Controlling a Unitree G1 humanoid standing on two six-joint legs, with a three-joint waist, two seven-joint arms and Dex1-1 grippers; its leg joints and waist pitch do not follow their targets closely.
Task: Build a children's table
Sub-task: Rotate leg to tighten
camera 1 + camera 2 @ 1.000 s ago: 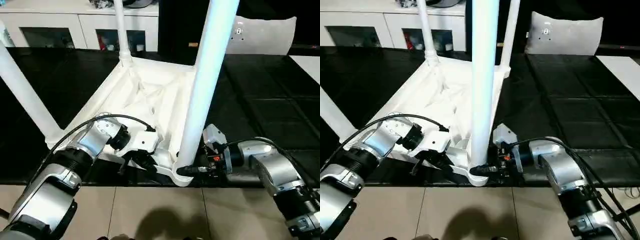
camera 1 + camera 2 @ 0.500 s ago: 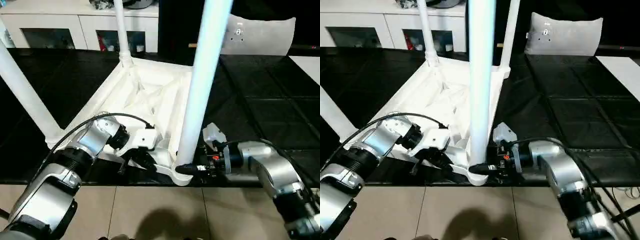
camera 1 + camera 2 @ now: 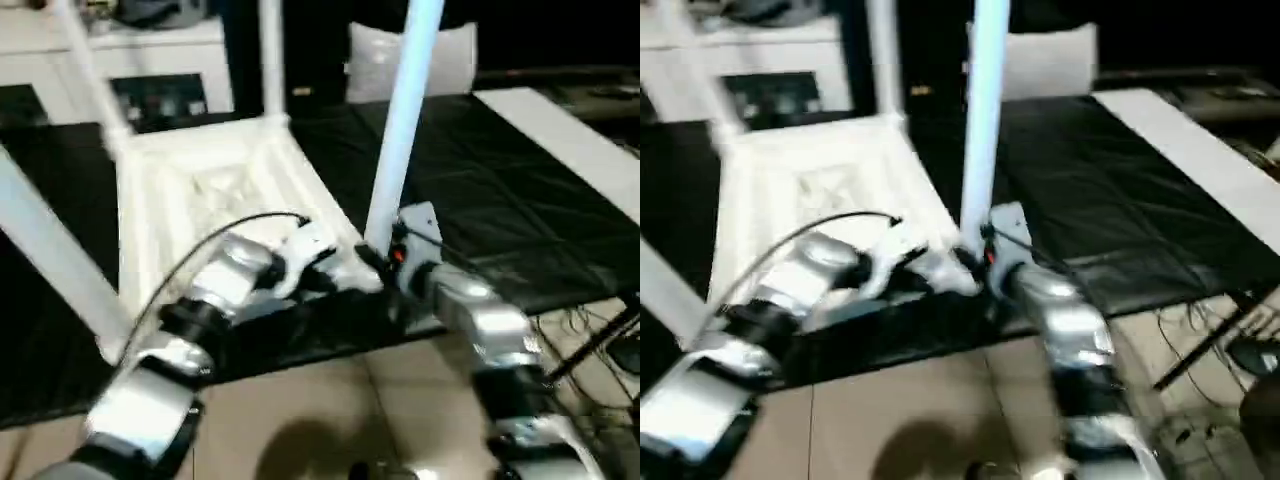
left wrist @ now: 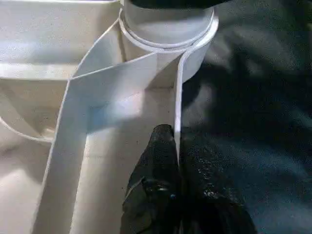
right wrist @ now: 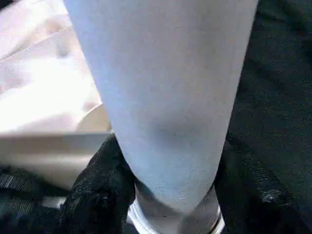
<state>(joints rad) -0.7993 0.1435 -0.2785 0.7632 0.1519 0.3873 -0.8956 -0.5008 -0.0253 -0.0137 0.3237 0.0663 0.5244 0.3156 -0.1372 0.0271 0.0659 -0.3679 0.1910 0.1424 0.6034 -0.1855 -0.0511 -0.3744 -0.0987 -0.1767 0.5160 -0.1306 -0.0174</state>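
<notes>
With the upturned table top (image 3: 200, 190) on the black mat, left gripper (image 4: 176, 146) pinched shut on its near rim & right gripper (image 5: 165, 190) half-open round the near-right leg (image 3: 398, 140), seat that leg straight, w/o tilting.

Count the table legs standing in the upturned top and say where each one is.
4. Near-right leg sits between the right gripper jaws; far-right leg stands left of the pillow; far-left leg by the cabinet; near-left leg leans at the picture's left edge.
</notes>
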